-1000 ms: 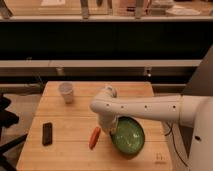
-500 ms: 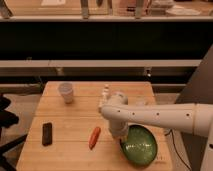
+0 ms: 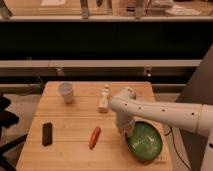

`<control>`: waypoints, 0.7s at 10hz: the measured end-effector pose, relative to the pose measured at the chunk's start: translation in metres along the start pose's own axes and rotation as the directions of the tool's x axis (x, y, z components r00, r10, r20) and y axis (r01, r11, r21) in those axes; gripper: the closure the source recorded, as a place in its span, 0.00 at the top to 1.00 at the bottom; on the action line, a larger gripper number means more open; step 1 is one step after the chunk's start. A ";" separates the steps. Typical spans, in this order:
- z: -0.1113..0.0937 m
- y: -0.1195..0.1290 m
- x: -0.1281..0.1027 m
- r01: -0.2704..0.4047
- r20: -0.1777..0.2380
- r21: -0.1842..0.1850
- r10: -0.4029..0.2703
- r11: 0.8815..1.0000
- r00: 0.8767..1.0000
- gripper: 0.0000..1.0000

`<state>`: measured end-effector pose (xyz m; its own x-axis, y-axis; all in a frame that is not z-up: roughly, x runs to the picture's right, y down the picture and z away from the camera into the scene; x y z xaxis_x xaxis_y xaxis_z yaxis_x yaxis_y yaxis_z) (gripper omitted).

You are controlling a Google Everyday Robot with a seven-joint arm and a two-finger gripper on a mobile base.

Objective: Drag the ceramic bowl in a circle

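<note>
Camera view: ceramic bowl [image 3: 145, 142] sits at the near right corner of the wooden table [image 3: 75, 117], close to the front edge. Gripper [image 3: 128, 131] is down at the bowl's left rim, apparently touching it; whether it clamps the rim cannot be told. Orange carrot [image 3: 94, 137] lies left of the bowl, apart. White cup [image 3: 66, 92] and small white bottle [image 3: 104, 99] stand farther back. Black block [image 3: 47, 134] lies near the left edge.

On the wooden counter [image 3: 75, 150]: white cup [image 3: 66, 92] back left, white bottle [image 3: 104, 99] mid-back, black bar [image 3: 47, 134] front left, orange carrot [image 3: 94, 137] front centre, ceramic bowl [image 3: 145, 142] front right. Claw [image 3: 126, 131] down at the bowl's left rim.
</note>
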<state>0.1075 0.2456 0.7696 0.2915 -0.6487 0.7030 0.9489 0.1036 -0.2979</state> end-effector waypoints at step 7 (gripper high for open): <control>-0.004 0.009 0.018 -0.018 -0.004 0.005 0.018 1.000 1.000 0.00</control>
<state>0.1213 0.2316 0.7770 0.3079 -0.6498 0.6949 0.9442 0.1191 -0.3070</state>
